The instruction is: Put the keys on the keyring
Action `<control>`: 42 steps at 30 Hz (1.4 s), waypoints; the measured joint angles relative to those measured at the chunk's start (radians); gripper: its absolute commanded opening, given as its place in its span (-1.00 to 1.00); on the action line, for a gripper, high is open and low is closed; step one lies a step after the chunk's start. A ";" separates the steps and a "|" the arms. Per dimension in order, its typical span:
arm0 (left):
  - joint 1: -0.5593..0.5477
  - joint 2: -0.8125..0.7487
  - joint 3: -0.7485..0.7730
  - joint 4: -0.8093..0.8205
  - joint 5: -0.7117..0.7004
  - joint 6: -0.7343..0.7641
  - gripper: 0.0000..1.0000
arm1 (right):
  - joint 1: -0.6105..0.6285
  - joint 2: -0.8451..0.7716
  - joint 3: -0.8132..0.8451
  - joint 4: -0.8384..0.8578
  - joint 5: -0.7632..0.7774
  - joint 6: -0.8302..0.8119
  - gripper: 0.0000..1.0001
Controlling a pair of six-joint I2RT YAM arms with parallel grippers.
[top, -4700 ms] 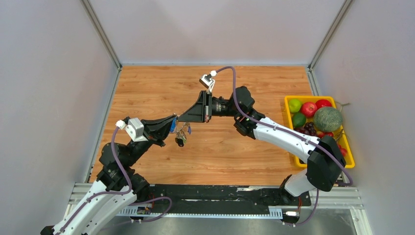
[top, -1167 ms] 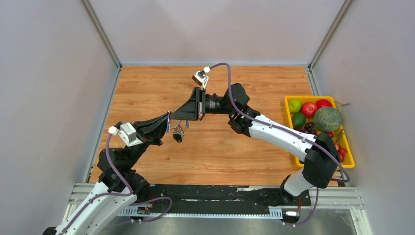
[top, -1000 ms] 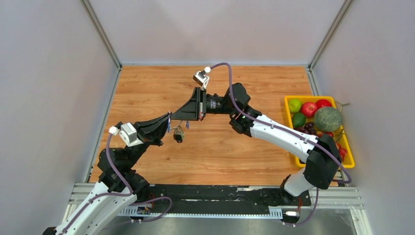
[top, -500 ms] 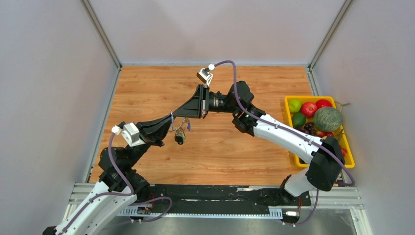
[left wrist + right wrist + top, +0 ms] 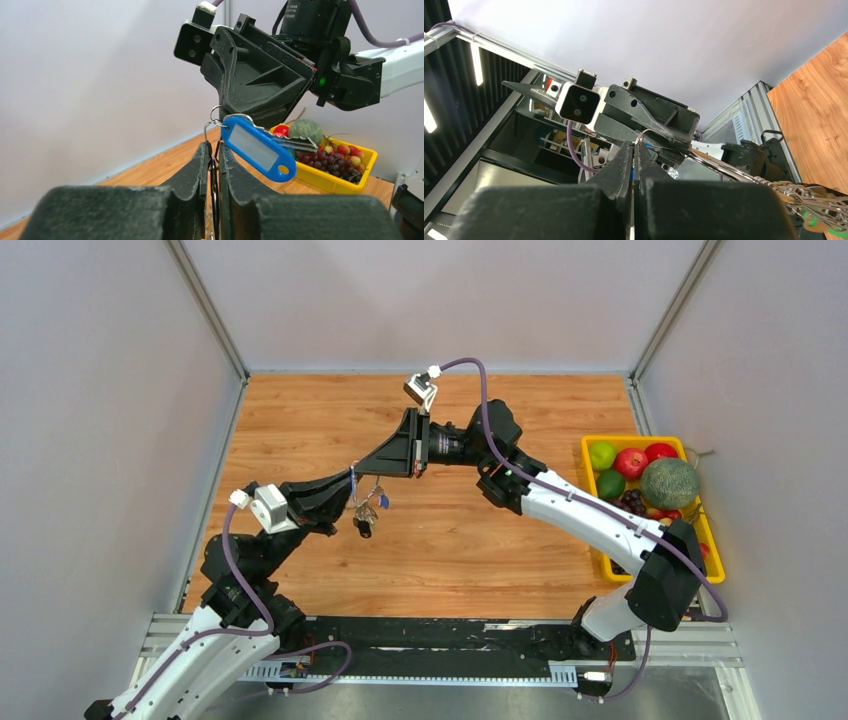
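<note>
My two grippers meet tip to tip above the middle of the table. My left gripper (image 5: 349,488) is shut on the keyring (image 5: 211,125), a thin silver wire loop that sticks up from between its fingers (image 5: 200,165). My right gripper (image 5: 360,470) is shut on the same wire loop (image 5: 647,134) from the other side. A blue tag with a white label (image 5: 257,147) and a silver key (image 5: 300,145) hang off the ring. The other keys (image 5: 366,514) dangle below the tips, above the wood. In the right wrist view the keys (image 5: 819,202) show at the lower right.
A yellow tray (image 5: 699,532) of fruit, with apples, limes, grapes and a melon (image 5: 669,481), stands at the table's right edge. It also shows in the left wrist view (image 5: 345,177). Grey walls close in the wooden table (image 5: 300,420) on three sides.
Both grippers, still joined at the ring, have risen a little over the last second. The keys swing along below them.
</note>
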 measured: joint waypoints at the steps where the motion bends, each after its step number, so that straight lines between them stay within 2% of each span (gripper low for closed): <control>1: 0.000 0.000 0.000 -0.002 0.002 0.000 -0.53 | 0.000 0.000 0.001 -0.003 -0.002 -0.003 -1.00; 2: 0.000 0.000 0.000 -0.005 0.003 0.000 -0.44 | 0.000 0.000 0.002 -0.007 -0.002 -0.005 -1.00; 7: -0.004 0.005 0.000 -0.043 0.051 -0.002 -0.27 | 0.001 0.000 0.015 -0.024 0.007 -0.021 -1.00; 13: -0.007 0.024 0.006 -0.093 0.076 -0.003 -0.26 | 0.001 -0.002 0.036 -0.023 0.014 -0.038 -1.00; 14: -0.008 0.027 0.008 -0.101 0.076 -0.003 -0.29 | 0.001 -0.003 0.037 -0.024 0.015 -0.039 -1.00; 17: -0.008 0.031 0.015 -0.117 0.074 0.001 -0.92 | 0.001 -0.005 0.037 -0.024 0.018 -0.045 -1.00; 19: -0.008 0.031 0.022 -0.125 0.070 -0.001 -0.99 | 0.001 -0.007 0.037 -0.025 0.018 -0.048 -1.00; 28: -0.008 0.047 0.049 -0.137 0.034 0.003 -1.00 | -0.008 -0.038 0.031 -0.029 0.017 -0.064 -1.00; 42: -0.010 0.036 0.052 -0.167 -0.064 0.003 -1.00 | -0.036 -0.125 -0.100 -0.039 -0.024 -0.127 -1.00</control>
